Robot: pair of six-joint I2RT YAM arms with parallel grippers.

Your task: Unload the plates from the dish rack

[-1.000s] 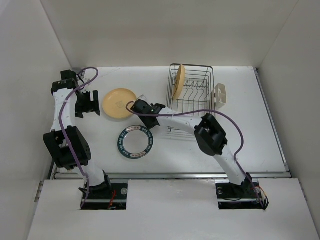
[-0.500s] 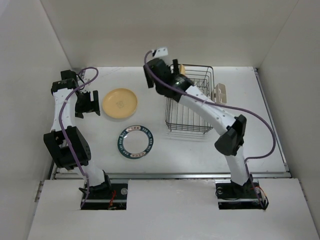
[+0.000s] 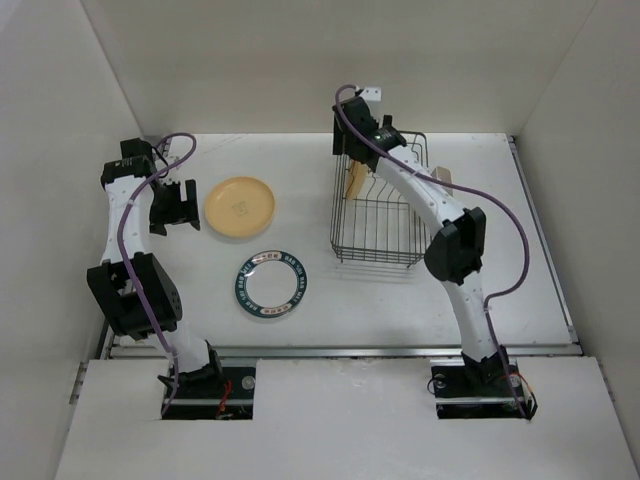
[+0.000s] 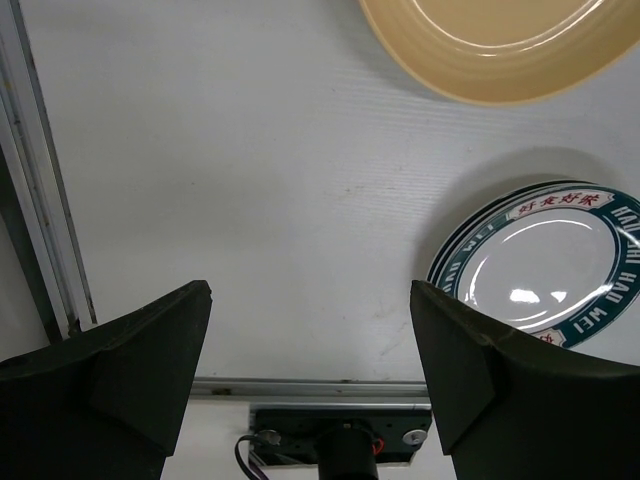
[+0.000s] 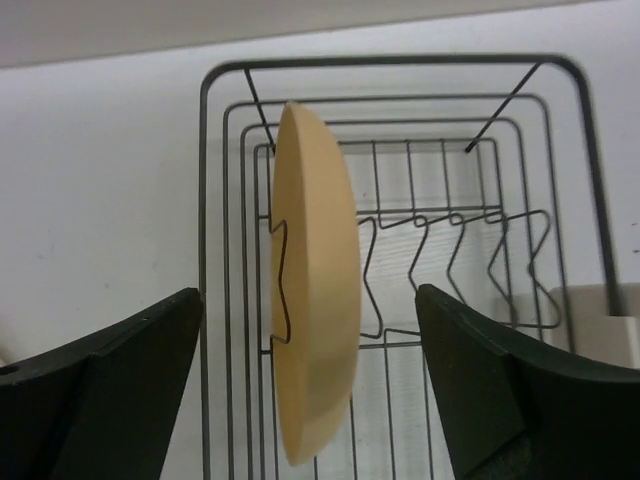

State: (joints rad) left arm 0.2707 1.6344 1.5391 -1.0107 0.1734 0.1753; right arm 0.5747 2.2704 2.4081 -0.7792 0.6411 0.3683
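Table first: right of centre on it stands the dish rack, with one tan plate upright on edge by its left wall. A yellow plate and a stack of teal-rimmed plates lie flat further left. My right gripper hangs above the upright plate, fingers spread wide. I should drop straight, centre its rim between them, pinch clear of the prongs, then lift vertically. My left gripper hovers spread and empty beside the yellow plate.
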